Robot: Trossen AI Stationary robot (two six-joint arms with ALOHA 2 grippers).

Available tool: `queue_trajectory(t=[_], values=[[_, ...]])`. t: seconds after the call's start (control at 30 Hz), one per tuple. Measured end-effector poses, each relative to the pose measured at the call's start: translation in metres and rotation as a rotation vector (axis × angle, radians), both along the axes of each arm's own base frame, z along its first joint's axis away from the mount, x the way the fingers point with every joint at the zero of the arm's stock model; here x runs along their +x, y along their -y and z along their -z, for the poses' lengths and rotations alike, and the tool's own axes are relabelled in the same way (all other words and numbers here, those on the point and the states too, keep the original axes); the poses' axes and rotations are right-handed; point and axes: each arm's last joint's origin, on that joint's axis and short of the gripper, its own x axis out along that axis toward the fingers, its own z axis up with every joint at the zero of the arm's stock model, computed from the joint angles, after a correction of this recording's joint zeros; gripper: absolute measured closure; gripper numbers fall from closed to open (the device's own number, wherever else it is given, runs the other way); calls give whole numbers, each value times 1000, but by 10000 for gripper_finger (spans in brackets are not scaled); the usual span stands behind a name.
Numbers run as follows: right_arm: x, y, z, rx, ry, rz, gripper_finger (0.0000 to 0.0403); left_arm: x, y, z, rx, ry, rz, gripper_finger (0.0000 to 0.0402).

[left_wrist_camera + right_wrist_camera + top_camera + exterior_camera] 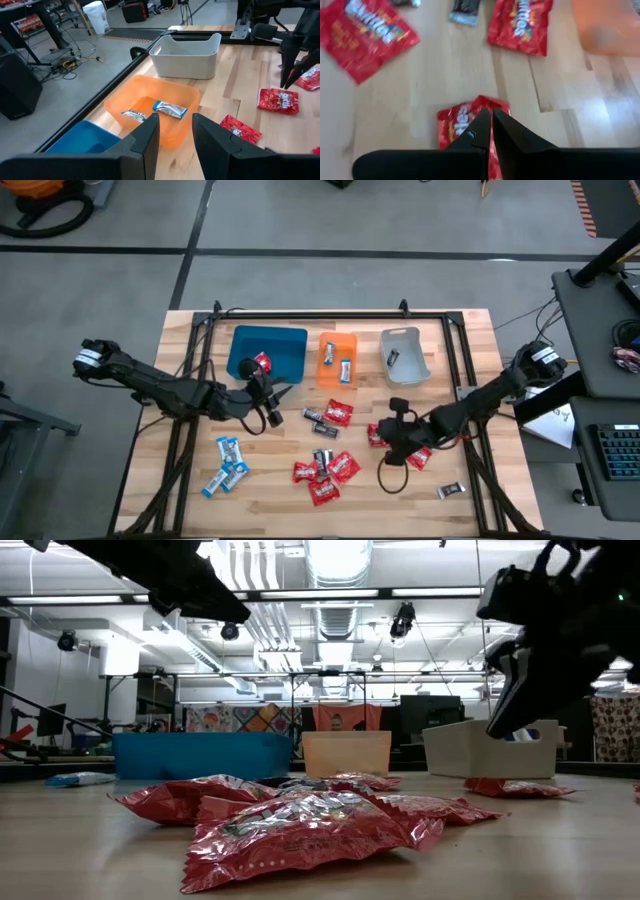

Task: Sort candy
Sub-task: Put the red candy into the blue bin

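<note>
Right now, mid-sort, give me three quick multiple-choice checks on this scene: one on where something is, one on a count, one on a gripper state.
1. Where does the left gripper sit?
A. Over the grey tray
B. Just in front of the blue tray
C. At the table's right edge

2. How many candies lie in the orange tray?
A. Two
B. None
C. Five

3. How does the right gripper stand?
A. Wide open
B. Shut, fingers together
C. Out of view

Answers:
1. B: the high view shows it near the blue tray, by that tray's front corner.
2. A: the left wrist view shows two blue-and-white candies inside it.
3. B: the right wrist view shows its fingers meeting over a red candy; whether they pinch it cannot be told.
</note>
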Motion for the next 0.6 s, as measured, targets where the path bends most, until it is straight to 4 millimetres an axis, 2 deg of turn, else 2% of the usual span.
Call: queue_trajectory(t=[0.17,0.33,0.43,0.53,0.6], values=[[-6,1,14,-2,99,3,390,0,0,2,-13,7,-9,301],[-21,6,30,-65,397,-5,390,0,0,2,-31,18,-16,301],[-31,14,36,-104,410,2,390,0,0,2,-37,23,-18,301],[-35,22,38,-246,379,-29,390,0,0,1,-43,31,-20,301],[-37,23,38,-251,379,-13,390,0,0,1,-50,42,-24,301]])
